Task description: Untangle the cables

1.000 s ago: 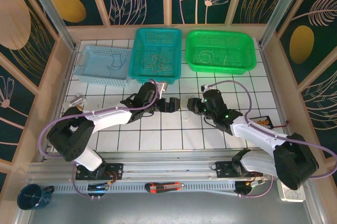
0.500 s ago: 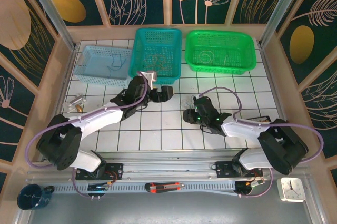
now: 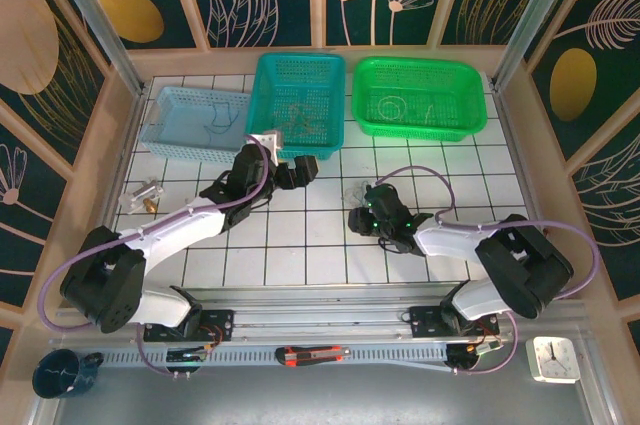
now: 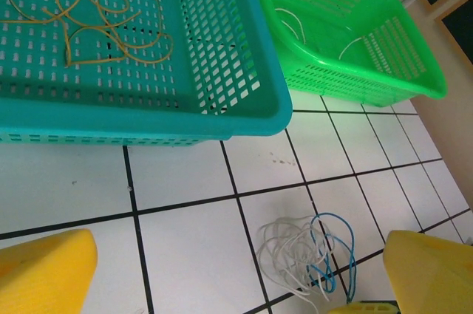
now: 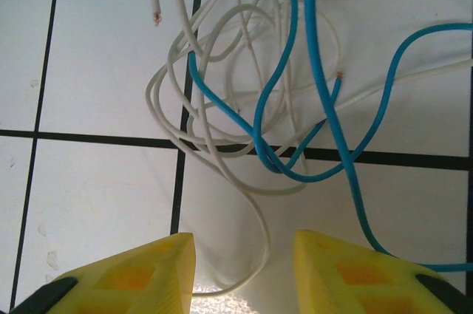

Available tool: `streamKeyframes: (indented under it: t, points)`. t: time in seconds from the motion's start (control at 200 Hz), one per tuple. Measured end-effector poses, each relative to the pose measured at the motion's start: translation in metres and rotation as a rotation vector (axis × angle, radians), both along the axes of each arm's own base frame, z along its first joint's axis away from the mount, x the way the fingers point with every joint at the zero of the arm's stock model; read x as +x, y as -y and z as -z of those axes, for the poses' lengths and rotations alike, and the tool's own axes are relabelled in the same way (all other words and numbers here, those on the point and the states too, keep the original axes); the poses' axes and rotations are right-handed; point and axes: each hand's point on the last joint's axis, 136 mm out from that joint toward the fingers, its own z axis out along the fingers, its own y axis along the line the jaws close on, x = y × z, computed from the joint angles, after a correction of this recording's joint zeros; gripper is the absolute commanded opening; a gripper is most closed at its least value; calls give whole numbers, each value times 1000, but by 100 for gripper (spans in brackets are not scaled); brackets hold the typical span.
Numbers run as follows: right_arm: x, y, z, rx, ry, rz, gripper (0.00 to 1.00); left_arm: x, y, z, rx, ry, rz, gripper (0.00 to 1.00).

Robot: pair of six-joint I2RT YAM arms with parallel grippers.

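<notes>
The cables (image 3: 356, 191) are a small tangle of white and blue wires lying on the white tiles right of centre. In the right wrist view the cables (image 5: 251, 107) lie just ahead of my right gripper (image 5: 244, 273). Its yellow fingers (image 5: 133, 273) stand partly apart, open, with one white loop running loose between them on the tile. My right gripper (image 3: 364, 213) is low at the tangle's near edge. My left gripper (image 3: 300, 171) is wide open and empty, by the teal basket's front wall. From the left wrist, the cables (image 4: 310, 251) lie between its fingers (image 4: 44, 273) farther off.
A teal basket (image 3: 297, 151) holds brownish-yellow wires (image 4: 89, 11). A green basket (image 3: 420, 131) holds white wires, and a light-blue basket (image 3: 190, 152) holds a blue one. A small metal part (image 3: 145, 195) lies at the left. A dark gadget (image 3: 497, 231) sits at the right.
My left gripper has drawn back up and left, away from the tangle toward the teal basket. My right arm has folded lower and brought its gripper down at the cables.
</notes>
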Motion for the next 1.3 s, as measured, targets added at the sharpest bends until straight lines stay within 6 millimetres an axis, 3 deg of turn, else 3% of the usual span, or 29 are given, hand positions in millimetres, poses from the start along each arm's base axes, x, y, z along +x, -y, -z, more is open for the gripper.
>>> streamKeyframes:
  t: [0.35,0.601,0.881,1.161,1.301]
  points:
    - [13,-6,1,-4,9,3,28,-2,0,-1,-8,3,8,99]
    - [20,-12,4,-9,14,-11,0,-6,3,2,-12,-9,28,99]
    - [20,-15,-1,24,8,-22,0,-11,5,8,-47,-35,44,99]
    - [30,-22,-38,171,38,-9,0,-35,17,25,-139,-89,142,98]
    - [36,-28,-57,265,46,-2,0,-42,26,18,-194,-88,200,92]
